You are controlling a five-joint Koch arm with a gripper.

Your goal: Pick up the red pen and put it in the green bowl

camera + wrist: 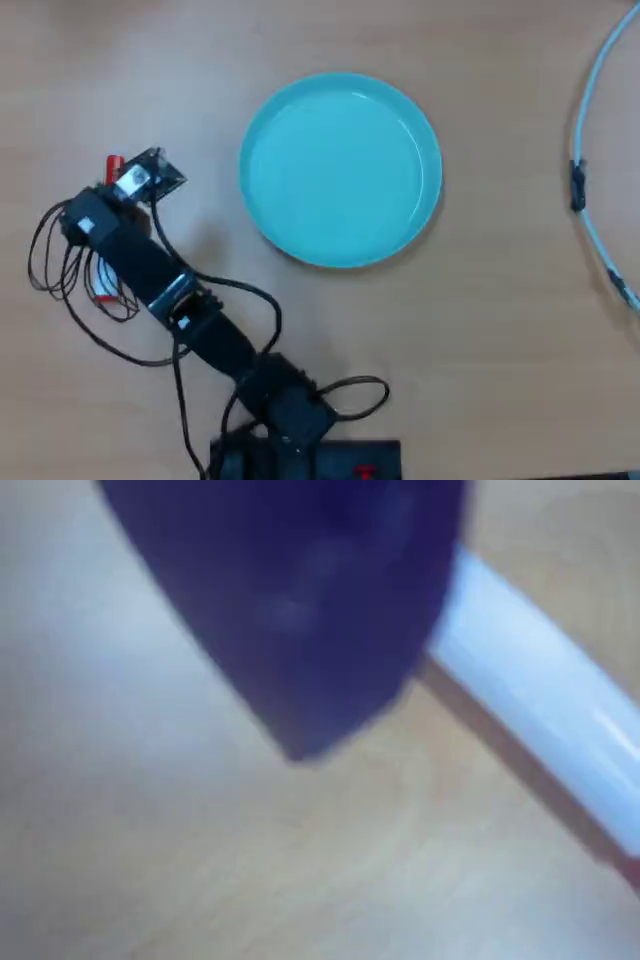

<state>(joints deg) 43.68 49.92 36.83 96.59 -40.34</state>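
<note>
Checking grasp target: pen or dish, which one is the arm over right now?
The red pen: its red ends poke out beside the arm in the overhead view. The green bowl sits apart, to the right, empty.

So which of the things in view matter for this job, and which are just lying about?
Job:
- white-barrelled marker pen with red cap
- round shallow turquoise dish
- arm's hand, over the pen

Lying about:
- thin pale curved cable with dark clips at the overhead view's right edge
</note>
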